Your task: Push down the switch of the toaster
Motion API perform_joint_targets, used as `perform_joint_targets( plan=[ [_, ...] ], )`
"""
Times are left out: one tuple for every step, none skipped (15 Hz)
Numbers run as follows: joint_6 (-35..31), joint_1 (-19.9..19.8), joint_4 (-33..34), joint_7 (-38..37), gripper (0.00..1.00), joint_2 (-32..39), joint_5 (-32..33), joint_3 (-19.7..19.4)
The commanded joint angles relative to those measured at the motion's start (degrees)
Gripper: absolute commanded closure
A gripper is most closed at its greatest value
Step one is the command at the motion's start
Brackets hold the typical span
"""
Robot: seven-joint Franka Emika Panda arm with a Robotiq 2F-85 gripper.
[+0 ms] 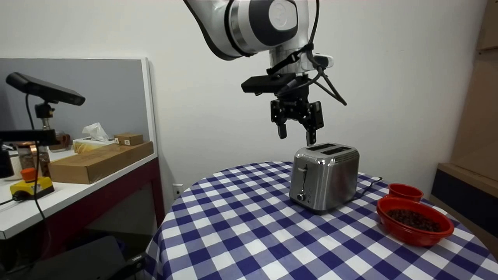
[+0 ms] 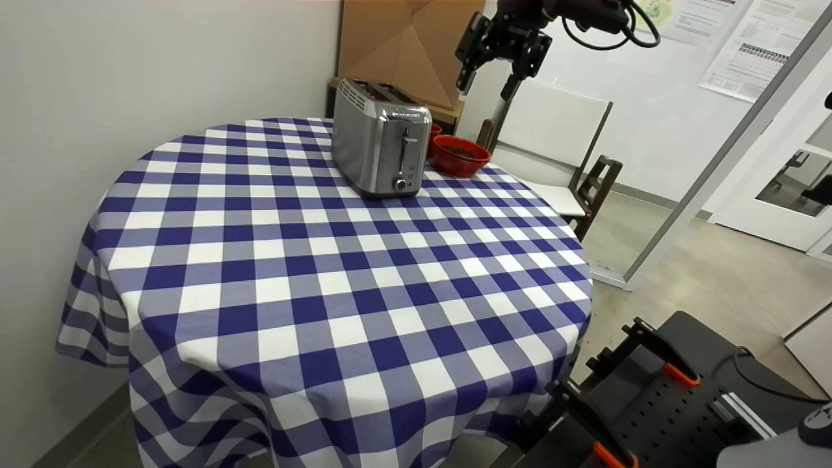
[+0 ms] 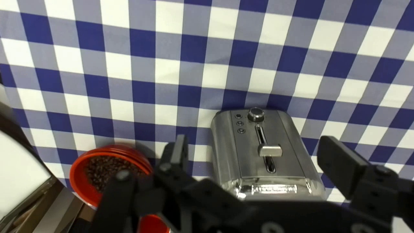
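Upright on the table, the toaster shows 2 slots in both exterior views; the wrist view hides these but details 3 buttons. Its lever face points front right in an exterior view, long axis running back along the slots. The tool hangs higher, fingers parted.

My Panda arm slants down; in an exterior view my Robotiq gripper hangs above the tabletop, toward its far edge, fingers spread apart.
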State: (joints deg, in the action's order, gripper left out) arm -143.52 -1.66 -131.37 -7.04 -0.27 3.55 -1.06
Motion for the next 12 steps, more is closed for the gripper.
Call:
perform_joint_targets(
  plan=[
    [1.0,1.1,9.7,-6.0,0.0,7.5,2.9,0.5],
    [1.1,1.6,11.5,-7.2,0.0,8.7,3.1,0.5],
    [1.3,2.1,13.2,-8.3,0.0,9.8,3.3,0.4],
    [1.5,2.7,14.7,-9.3,0.0,10.6,3.5,0.4],
    [1.6,3.3,15.9,-10.2,0.0,11.3,3.7,0.3],
    [1.7,3.9,16.9,-11.0,0.25,11.9,4.0,0.3],
    [1.6,4.5,17.8,-11.7,0.28,12.6,4.5,0.1],
    [1.8,4.9,18.7,-11.8,0.33,13.3,4.4,0.2],
    [2.1,5.2,19.4,-12.1,0.4,13.8,4.2,0.2],
    [2.6,5.5,20.0,-11.8,0.49,14.3,3.7,0.3],
    [2.9,5.8,20.5,-11.6,0.56,14.8,3.7,0.3],
    [3.2,6.0,20.9,-11.2,0.65,15.3,3.7,0.3]
  ],
)
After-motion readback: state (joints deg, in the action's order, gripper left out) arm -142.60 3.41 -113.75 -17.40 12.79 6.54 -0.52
